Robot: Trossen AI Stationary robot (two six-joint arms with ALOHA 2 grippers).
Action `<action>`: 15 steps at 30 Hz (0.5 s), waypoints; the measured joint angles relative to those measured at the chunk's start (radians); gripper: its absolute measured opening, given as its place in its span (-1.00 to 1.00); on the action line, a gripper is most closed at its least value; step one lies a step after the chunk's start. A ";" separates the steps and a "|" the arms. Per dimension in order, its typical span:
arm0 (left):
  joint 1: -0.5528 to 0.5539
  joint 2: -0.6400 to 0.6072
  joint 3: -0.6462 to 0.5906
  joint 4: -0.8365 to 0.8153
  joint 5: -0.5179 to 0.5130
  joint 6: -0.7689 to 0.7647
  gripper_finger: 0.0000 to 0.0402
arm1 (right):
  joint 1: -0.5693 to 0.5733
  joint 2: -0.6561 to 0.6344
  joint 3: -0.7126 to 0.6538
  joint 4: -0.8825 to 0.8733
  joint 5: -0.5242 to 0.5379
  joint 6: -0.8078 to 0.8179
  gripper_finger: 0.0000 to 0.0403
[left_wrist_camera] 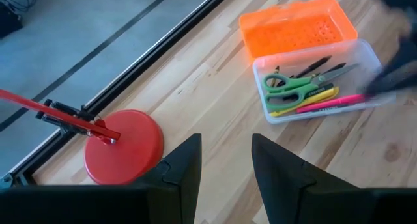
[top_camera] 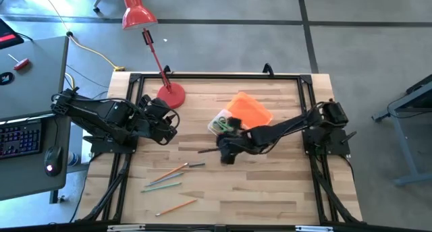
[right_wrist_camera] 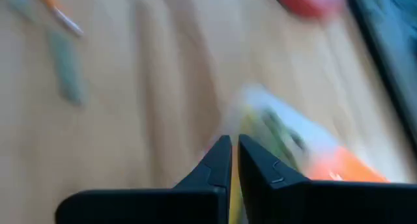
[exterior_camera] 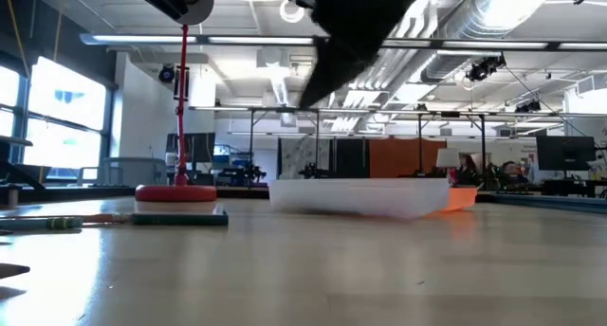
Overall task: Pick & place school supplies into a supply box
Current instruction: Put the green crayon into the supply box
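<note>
The clear supply box (left_wrist_camera: pixel 260 68) stands open at the table's middle, its orange lid (left_wrist_camera: pixel 293 25) lying on its far right side. Inside lie green-handled scissors (left_wrist_camera: pixel 290 87), a yellow pencil (left_wrist_camera: pixel 306 101), a pink pen (left_wrist_camera: pixel 332 101) and dark pens. My right gripper (top_camera: pixel 226 151) hovers shut, raised above the table at the box's near side; the right wrist view shows nothing between its fingers (right_wrist_camera: pixel 232 142). A dark pen (top_camera: pixel 206 150) lies just left of it. Several loose pencils (top_camera: pixel 169 175) lie on the near left of the table. My left gripper (left_wrist_camera: pixel 226 152) waits open at the left.
A red desk lamp stands with its round base (top_camera: pixel 170 96) at the table's far left, close to my left gripper (top_camera: pixel 172 124), its stem leaning out over the far edge. One more orange pencil (top_camera: pixel 177 206) lies near the front edge. A black frame runs along the table's rim.
</note>
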 joint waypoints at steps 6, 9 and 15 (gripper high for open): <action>0.000 0.000 0.000 0.006 -0.001 -0.003 -0.18 | 0.027 0.139 0.000 0.362 -0.351 -0.238 -0.89; 0.000 0.000 0.000 0.006 0.005 -0.003 -0.18 | 0.030 0.208 0.000 0.507 -0.441 -0.294 -0.81; 0.000 0.000 0.000 0.006 0.001 0.004 -0.18 | 0.025 0.299 0.001 0.689 -0.435 -0.340 -0.62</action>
